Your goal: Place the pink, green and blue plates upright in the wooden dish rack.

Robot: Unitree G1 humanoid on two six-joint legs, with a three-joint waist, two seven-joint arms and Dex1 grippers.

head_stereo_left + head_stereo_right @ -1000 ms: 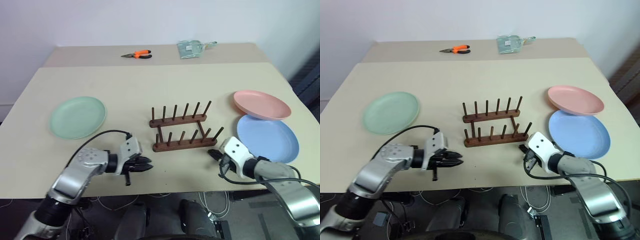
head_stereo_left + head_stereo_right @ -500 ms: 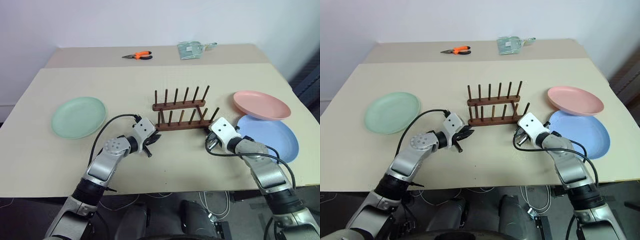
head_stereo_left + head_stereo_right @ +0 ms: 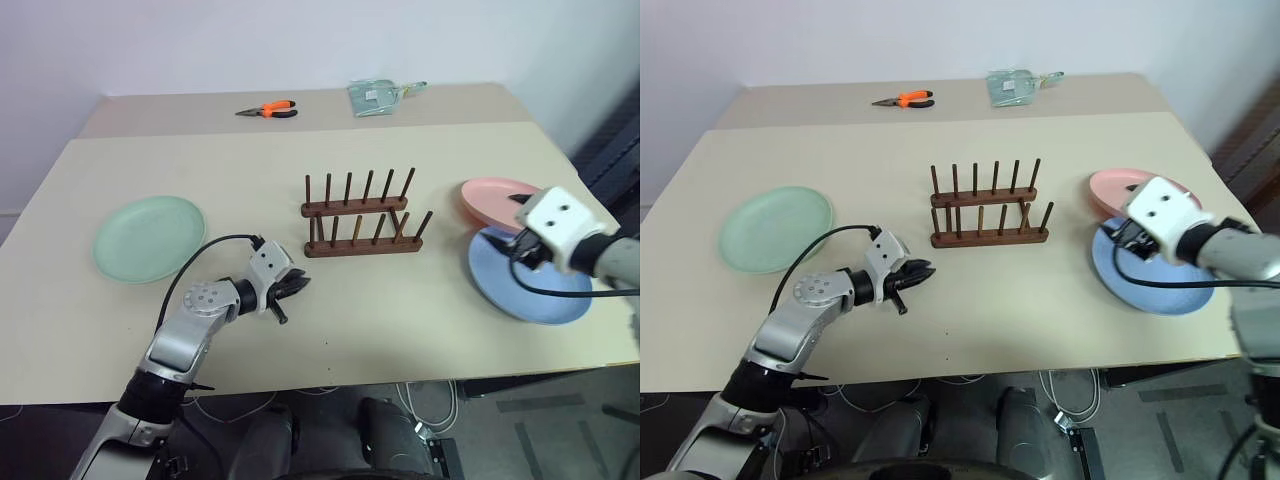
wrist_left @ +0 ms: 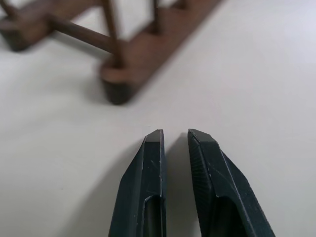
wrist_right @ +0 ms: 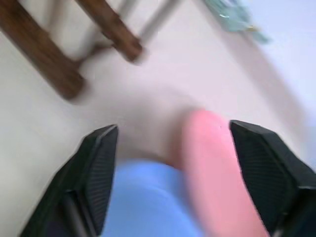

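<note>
The likeliest trouble lies at the right side of the table, where the pink plate overlaps the far rim of the blue plate. The right gripper hovers above that overlap with its jaws wide apart and nothing between them. If it comes down on the seam, one finger could catch both rims, drag the blue plate along, or tip the pink one off it. A plate seized only by its thin edge may also swing in the grip and knock the pegs on the way in.

The wooden dish rack stands empty in the middle of the table, light on its two base bars. The left gripper sits low over the table just beside the rack's near left end, its jaws nearly together with a narrow slit between them, holding nothing; I cannot tell whether the tips touch the tabletop. A small forward push from there would slide or skew the rack, spoiling the alignment for any plate.

The green plate lies flat, well apart on the left, and flat plates are hard to get a finger under
</note>
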